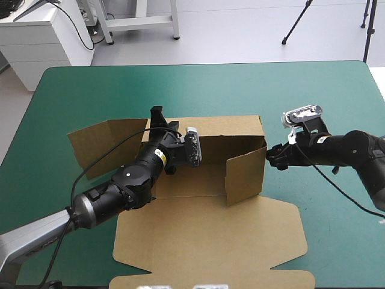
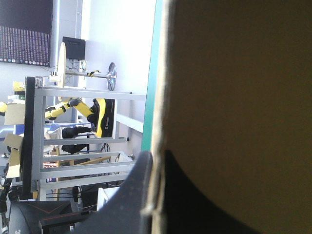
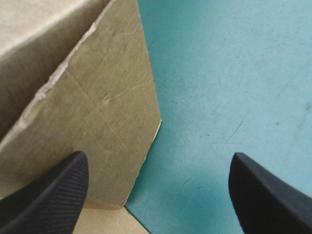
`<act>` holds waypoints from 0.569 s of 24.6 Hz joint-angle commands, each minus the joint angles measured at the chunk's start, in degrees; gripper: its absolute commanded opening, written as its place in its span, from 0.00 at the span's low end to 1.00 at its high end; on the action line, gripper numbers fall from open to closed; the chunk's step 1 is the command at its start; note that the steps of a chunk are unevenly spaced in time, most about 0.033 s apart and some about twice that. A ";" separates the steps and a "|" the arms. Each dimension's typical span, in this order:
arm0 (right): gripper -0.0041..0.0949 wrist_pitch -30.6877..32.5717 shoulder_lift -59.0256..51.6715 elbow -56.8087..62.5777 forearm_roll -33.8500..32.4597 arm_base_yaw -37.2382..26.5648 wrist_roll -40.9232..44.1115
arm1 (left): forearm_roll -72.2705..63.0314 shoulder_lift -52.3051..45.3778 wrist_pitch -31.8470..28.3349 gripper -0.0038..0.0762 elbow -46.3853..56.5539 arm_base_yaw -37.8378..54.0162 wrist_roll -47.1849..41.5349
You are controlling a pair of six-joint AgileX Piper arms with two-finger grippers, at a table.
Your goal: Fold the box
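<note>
While the box [image 1: 243, 174] is sitting near the middle of the teal-green cover [image 1: 325, 90], the left gripper [image 1: 159, 118] is clamping one of its upright walls. Seen from the left wrist, the black fingers [image 2: 137, 195] are standing all but closed, with the edge of the brown board running up between them. Board is filling the whole field ahead of this gripper to one side of that edge, so the box interior is hidden from that camera. From above, the left arm is covering the box's rear left corner, and exactly which wall is being held is hard to make out. A loose flap [image 1: 102, 144] is spreading out over the cover beside this gripper.

The right gripper [image 1: 272, 155] is hovering just beside the box's right front corner, fingers wide apart and gripping nothing. A raised brown wall [image 3: 107, 112] is standing ahead of it, toward one finger. Whether that finger is touching the board cannot be told. Bare cover is showing between the fingers. The lid [image 1: 204, 241] is lying flat, its nearest edge partly cut off.
</note>
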 commanded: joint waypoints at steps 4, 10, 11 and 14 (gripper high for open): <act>0.77 -4.43 -6.97 5.44 7.94 -0.43 -9.06 | 1.30 -1.92 0.80 0.04 -1.60 -0.29 -1.27; 0.77 -2.83 -9.07 6.47 9.49 -0.43 -11.75 | 1.30 -1.92 0.80 0.04 -1.60 -0.29 -1.27; 0.77 -2.72 -9.07 6.47 9.93 -0.43 -12.56 | 1.30 -1.92 0.80 0.04 -1.60 -0.29 -1.27; 0.77 -2.43 -8.54 6.60 12.81 -0.43 -15.99 | 1.30 -1.92 0.80 0.04 -1.60 -0.29 -1.27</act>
